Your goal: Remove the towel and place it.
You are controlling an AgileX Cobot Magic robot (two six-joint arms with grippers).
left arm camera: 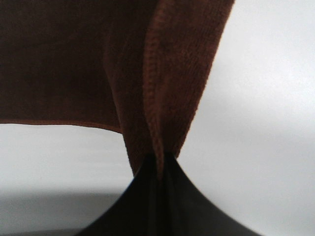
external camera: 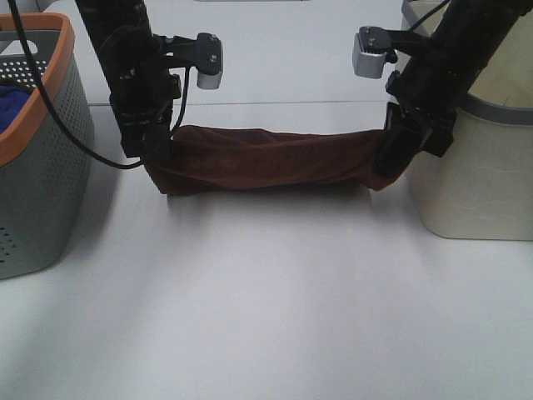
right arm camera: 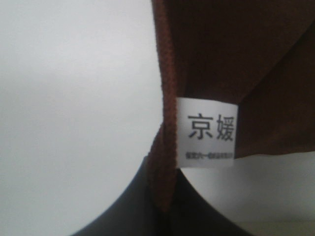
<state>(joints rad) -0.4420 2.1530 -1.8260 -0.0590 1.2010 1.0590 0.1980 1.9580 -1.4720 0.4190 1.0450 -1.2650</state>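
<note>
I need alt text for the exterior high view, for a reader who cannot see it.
The left gripper and the right gripper each pinch one end of a dark reddish-brown towel, stretched between them over a white table. A grey basket with an orange rim stands at the left, a cream bin at the right.

White table [external camera: 275, 317]: grey orange-rimmed basket [external camera: 42, 192] at left, cream bin [external camera: 475, 183] at right.

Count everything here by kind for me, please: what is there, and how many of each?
Baskets: 2, grey basket and cream basket.
Cloths: 2, towel and blue cloth in the grey basket.
End effectors: 2, left end effector and right end effector, each shut on the towel.
Total: 6.
</note>
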